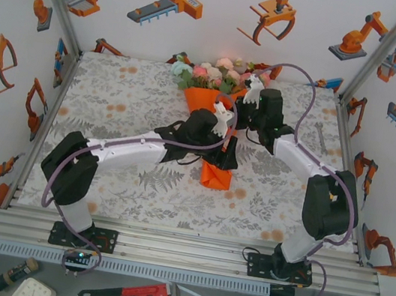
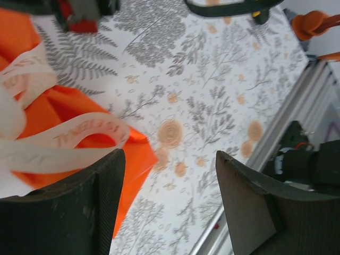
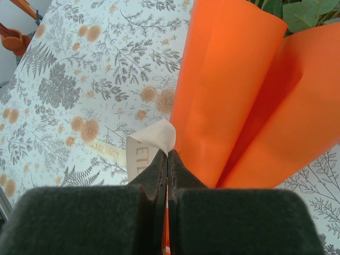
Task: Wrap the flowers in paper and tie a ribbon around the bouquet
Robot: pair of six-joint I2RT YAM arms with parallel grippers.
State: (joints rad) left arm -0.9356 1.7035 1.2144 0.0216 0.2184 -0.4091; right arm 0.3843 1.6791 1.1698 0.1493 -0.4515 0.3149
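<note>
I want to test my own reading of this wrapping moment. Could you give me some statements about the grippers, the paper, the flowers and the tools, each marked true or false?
1. The left gripper has its jaws apart. True.
2. The right gripper is wide open. False: it is shut, pinching the ribbon.
3. The paper is blue. False: it is bright orange.
4. The flowers lie at the far side of the floral cloth. True.
5. The red pipe wrench lies on the floral cloth. False: it lies below the near edge, in front of the arm bases.
</note>
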